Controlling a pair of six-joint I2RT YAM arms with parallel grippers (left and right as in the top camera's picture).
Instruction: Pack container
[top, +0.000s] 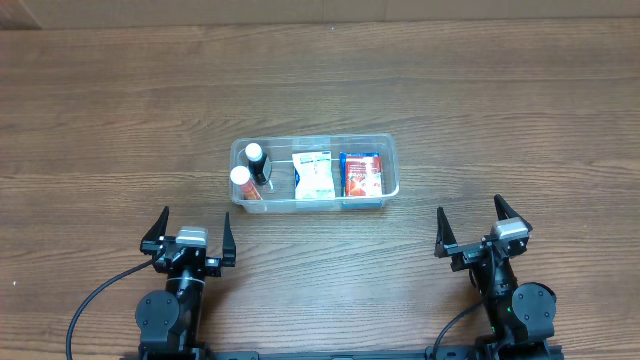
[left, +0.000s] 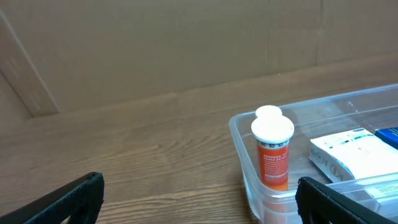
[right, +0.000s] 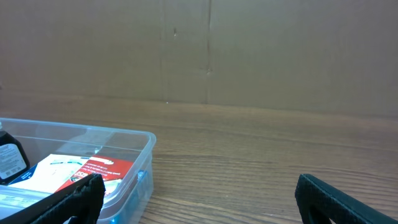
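The clear plastic container (top: 390, 160) sits at the table's middle. Inside stand two white-capped bottles (top: 241, 179) at its left end, an orange one and a dark one, with a white box (top: 314, 174) in the middle and a red and blue box (top: 362, 174) at the right. My left gripper (top: 190, 232) is open and empty, near the table's front edge, left of the container. My right gripper (top: 481, 226) is open and empty, at the front right. In the left wrist view the orange bottle (left: 272, 155) stands in the container's corner (left: 239, 134). In the right wrist view the container (right: 142, 155) holds the red box (right: 99, 171).
A brown cardboard wall (left: 155, 50) runs along the table's far edge. Bare wooden table (top: 120, 120) surrounds the container on all sides.
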